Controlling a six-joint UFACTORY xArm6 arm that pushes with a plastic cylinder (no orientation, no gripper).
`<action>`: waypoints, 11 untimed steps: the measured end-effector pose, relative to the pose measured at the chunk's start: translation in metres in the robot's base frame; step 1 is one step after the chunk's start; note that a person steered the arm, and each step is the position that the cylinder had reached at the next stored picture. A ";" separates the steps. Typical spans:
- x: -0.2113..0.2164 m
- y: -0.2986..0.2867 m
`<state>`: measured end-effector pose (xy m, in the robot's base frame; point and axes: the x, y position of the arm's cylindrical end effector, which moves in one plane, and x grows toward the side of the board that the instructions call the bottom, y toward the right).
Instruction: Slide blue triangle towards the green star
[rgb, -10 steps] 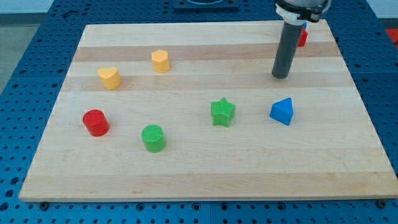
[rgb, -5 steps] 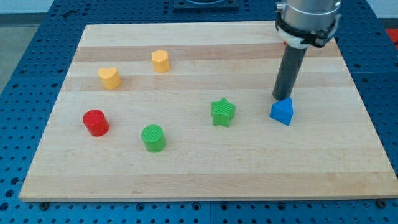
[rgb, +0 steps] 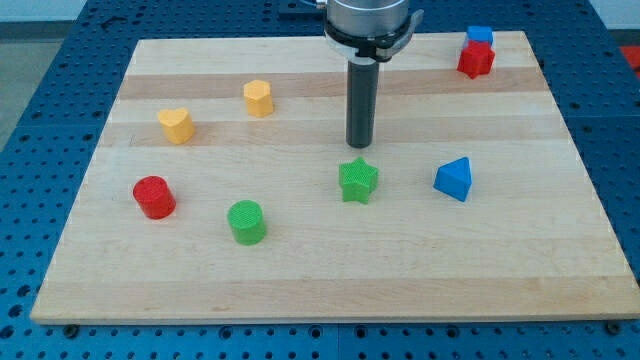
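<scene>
One cam, high front, whole board (rgb: 300, 290)

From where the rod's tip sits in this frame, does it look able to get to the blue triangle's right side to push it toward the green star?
Probably yes. My tip sits just above the green star, left of the blue triangle. The board around the triangle's top and right is bare, so a detour looks free.

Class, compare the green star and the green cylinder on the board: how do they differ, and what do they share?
Shape: the green star has points around its edge; the green cylinder is round with a flat top.
Place: the green star sits near the board's middle, just below my tip; the green cylinder lies further toward the view's left and bottom, near the red cylinder.
Both are green, ribbed and stand alone.
</scene>
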<state>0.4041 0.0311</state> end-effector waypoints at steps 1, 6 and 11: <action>0.001 0.049; 0.027 0.130; 0.065 -0.002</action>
